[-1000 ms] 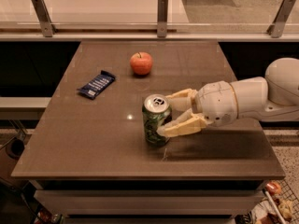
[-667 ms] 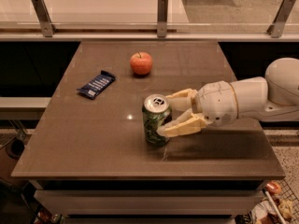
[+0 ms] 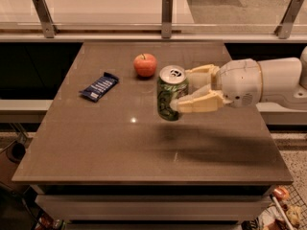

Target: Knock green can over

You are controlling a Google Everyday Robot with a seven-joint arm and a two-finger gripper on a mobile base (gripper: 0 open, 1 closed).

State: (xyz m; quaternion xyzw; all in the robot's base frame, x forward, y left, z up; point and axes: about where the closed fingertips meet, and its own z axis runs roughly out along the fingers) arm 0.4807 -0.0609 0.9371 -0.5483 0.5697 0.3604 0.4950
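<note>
Jaws of the gripper (image 3: 182,91) are clamped on the green can (image 3: 168,97), one finger across its near side and one behind it. The arm reaches in from the right of the apple (image 3: 145,64).

Change noted: a second ago the can stood on the counter (image 3: 96,157), well nearer the camera than the apple. It now sits higher in the view, close beside the apple on its right and slightly nearer than it. A soft shadow lies on the counter below the can, apart from its base, so the can is judged lifted clear of the surface. It remains upright, silver top showing.

Finding: the grasp has carried the can rather than tipped it, so the task is not yet met. The can would still have to be laid or pushed onto its side.

Left of the apple and slightly nearer lies the blue wrapped bar (image 3: 99,87), unmoved. The apple is likewise unmoved.

Risk: a tipped can could roll against the apple.
</note>
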